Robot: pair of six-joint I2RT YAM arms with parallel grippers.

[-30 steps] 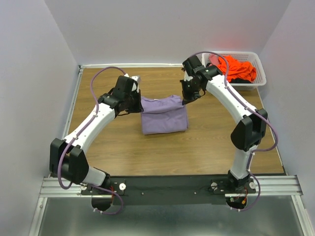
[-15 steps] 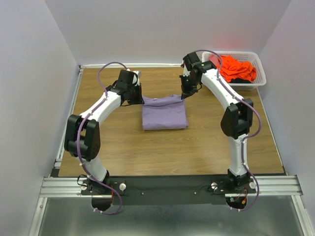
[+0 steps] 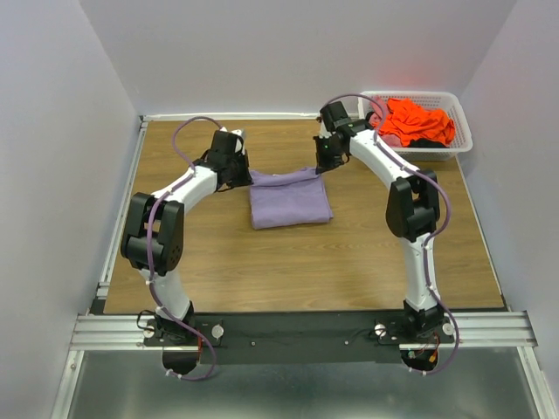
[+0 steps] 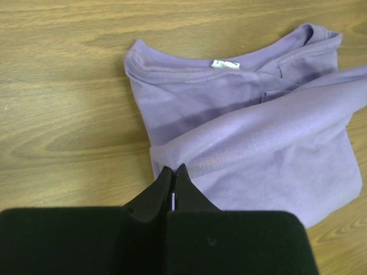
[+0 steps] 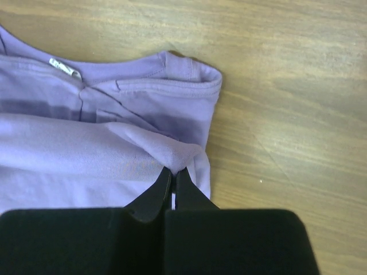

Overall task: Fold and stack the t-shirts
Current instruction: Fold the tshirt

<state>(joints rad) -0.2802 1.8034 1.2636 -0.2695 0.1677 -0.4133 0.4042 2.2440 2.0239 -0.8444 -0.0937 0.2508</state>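
A lavender-purple t-shirt [image 3: 289, 198] lies folded at the middle of the wooden table, its collar and small white neck label [image 4: 225, 64] toward the far side. My left gripper [image 4: 173, 168] is shut on the shirt's left corner, pinching the hem fold. On the right corner my right gripper [image 5: 174, 170] is shut the same way on a tuft of purple cloth [image 5: 172, 152]. Both hold the fold stretched between them just above the lower layers. An orange t-shirt [image 3: 417, 120] and a bit of pink cloth [image 3: 378, 112] lie in the white basket [image 3: 460, 117].
The white lattice basket stands at the far right corner of the table [image 3: 367, 253]. Grey walls close in the left, back and right sides. Both arms reach far forward, elbows out to the sides.
Both grippers have carried the shirt's near edge toward the far side, over the lower layers, so the shirt now lies shorter and closer to its collar. The arms have stretched out further.
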